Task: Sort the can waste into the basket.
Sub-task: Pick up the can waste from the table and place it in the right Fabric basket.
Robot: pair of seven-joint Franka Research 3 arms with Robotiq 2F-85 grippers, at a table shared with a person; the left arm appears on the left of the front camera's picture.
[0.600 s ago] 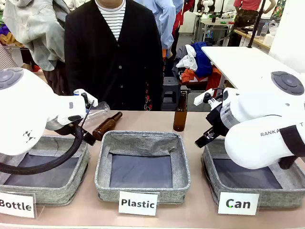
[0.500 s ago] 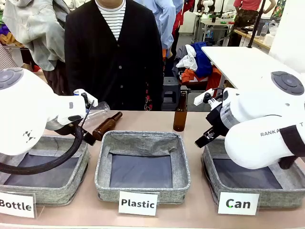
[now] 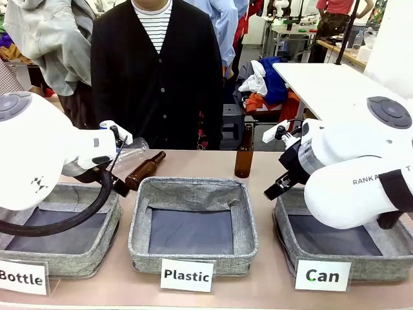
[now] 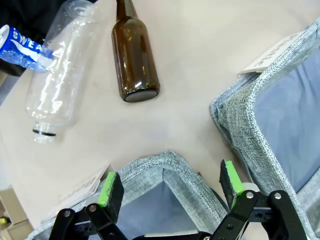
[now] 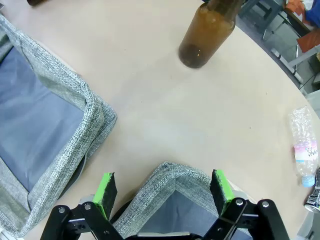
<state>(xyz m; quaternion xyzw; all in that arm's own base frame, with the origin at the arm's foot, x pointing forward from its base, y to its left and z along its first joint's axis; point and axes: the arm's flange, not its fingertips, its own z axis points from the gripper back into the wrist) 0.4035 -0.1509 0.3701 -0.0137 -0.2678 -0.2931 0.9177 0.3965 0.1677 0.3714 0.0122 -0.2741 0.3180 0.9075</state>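
A blue and white can (image 4: 22,47) stands at the table's far left, touching a clear bottle. A crushed silver can (image 5: 314,192) with dark print lies at the far right edge of the right wrist view. The grey basket (image 3: 381,270) with the "Can" card stands at front right with nothing in it. My right gripper (image 5: 162,192) hangs open over that basket's back left corner. My left gripper (image 4: 170,187) is open with nothing between its fingers, above the corner of the "Bottle" basket (image 4: 165,167).
A brown bottle (image 4: 134,55) and a clear plastic bottle (image 4: 57,75) lie at back left. Another brown bottle (image 3: 243,152) stands upright behind the "Plastic" basket (image 3: 239,258). A small plastic bottle (image 5: 302,150) lies by the silver can. A person stands at the far side.
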